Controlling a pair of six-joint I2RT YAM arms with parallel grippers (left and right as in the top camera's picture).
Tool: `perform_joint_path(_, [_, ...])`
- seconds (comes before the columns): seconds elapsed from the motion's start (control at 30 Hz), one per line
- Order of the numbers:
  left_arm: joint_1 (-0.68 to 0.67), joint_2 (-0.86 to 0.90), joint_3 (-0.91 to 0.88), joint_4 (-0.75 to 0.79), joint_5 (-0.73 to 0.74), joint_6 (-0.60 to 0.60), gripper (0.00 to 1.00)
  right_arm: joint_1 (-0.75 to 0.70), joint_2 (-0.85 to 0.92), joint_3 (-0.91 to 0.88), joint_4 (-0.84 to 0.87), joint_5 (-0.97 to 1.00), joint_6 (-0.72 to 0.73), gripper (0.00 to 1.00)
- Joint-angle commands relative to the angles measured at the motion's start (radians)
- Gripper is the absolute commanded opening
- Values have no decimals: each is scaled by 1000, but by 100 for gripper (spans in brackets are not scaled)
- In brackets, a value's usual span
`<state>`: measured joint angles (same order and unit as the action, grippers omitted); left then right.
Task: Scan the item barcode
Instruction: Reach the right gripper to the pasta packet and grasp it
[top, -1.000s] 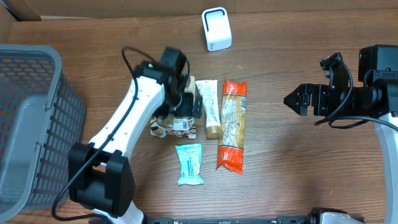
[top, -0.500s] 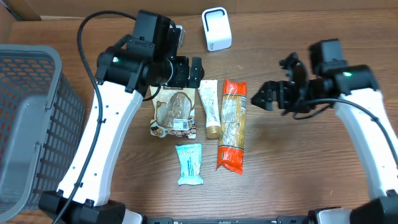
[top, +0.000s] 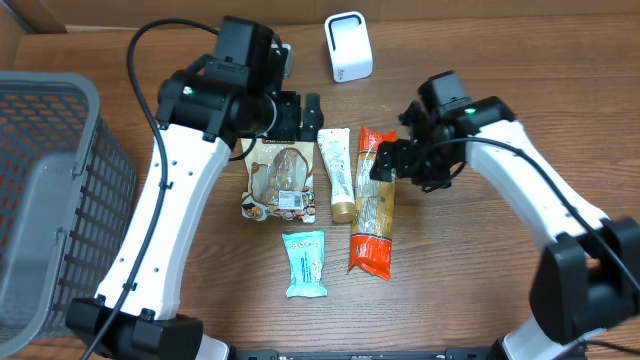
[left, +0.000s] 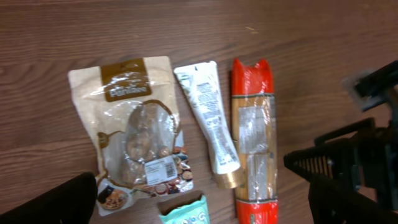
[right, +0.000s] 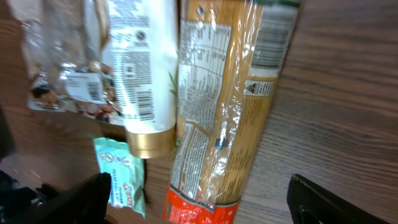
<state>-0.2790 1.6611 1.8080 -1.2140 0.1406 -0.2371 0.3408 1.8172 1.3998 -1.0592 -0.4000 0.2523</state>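
The right gripper (top: 386, 158) hangs over the upper end of the long orange spaghetti pack (top: 374, 205), which lies flat at the middle of the wooden table (top: 480, 300). Its jaws stand wide apart and grip nothing (in the right wrist view one finger shows at each lower corner, with the pack between them). The left gripper (top: 298, 116) hovers above the top edge of the brown snack pouch (top: 280, 175), jaws likewise wide apart and empty. Between pouch and spaghetti lies a white tube (top: 336, 170), its barcode (right: 142, 102) facing up. A teal sachet (top: 304, 263) lies below them. The white scanner (top: 348, 46) stands at top centre, well apart from the items. A grey basket (top: 40, 200) fills the left edge.
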Motion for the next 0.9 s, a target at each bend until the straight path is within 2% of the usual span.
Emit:
perform_joint_path(0.0, [35,11,10,-3,-17,-27,100,6,38,-6,4,19,18,92])
perform_joint_path(0.23, [47,14,6,-13,-22,-33,100,6,98,-7,4,18,17,96])
perform_joint_path(0.53, [74,40,5,-16,-21,-33,99,6,166,-7,4,18,6,96])
perform_joint_path(0.87, [74,46,5,-15,-21,-32,99,14,189,-72,84,-29,8,79])
